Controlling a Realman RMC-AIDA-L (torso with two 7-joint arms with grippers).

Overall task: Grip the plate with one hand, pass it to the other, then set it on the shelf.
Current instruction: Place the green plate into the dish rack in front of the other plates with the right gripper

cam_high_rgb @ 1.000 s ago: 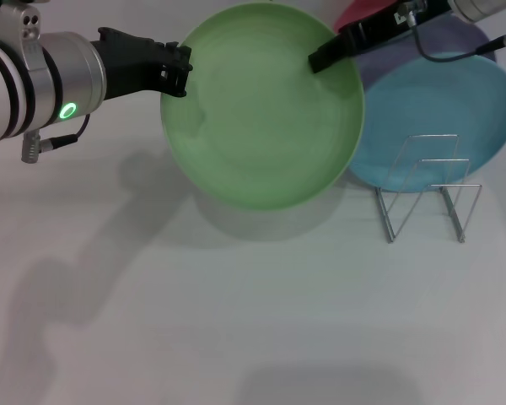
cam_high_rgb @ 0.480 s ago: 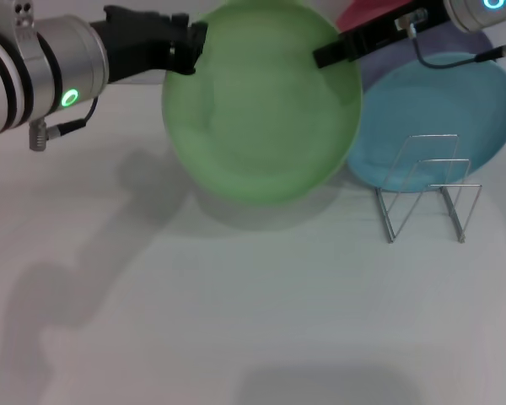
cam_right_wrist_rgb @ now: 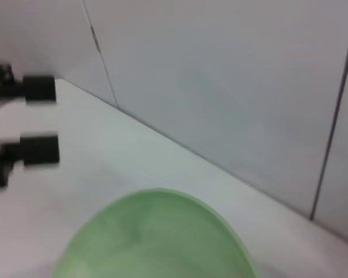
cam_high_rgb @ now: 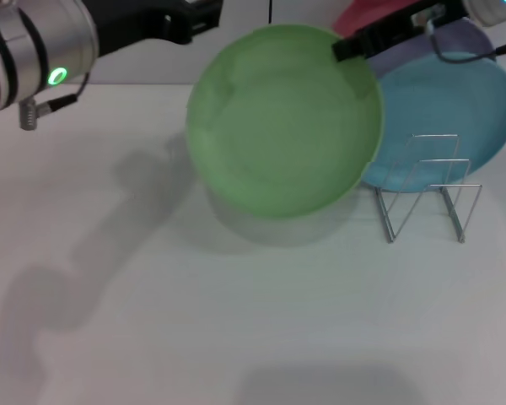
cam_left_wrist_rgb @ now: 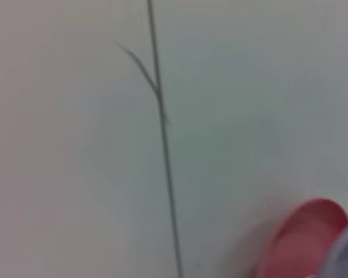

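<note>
Plate (cam_high_rgb: pixel 282 126) matte light green; second plate (cam_high_rgb: pixel 455 110) light blue; third (cam_high_rgb: pixel 363 15) red; wire rack (cam_high_rgb: pixel 428 187) silver; table (cam_high_rgb: pixel 236 321) white; both grippers black.

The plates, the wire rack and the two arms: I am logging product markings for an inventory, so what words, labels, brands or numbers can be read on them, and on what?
None: no readable text in any view.
Round matte light green plate: plain, no print.
Light blue plate: plain.
Silver wire plate rack: no tag.
Left gripper, open in the right wrist view: only a glowing green ring light on its arm, no lettering.
Right gripper, shut on the green plate's rim: no markings.
</note>
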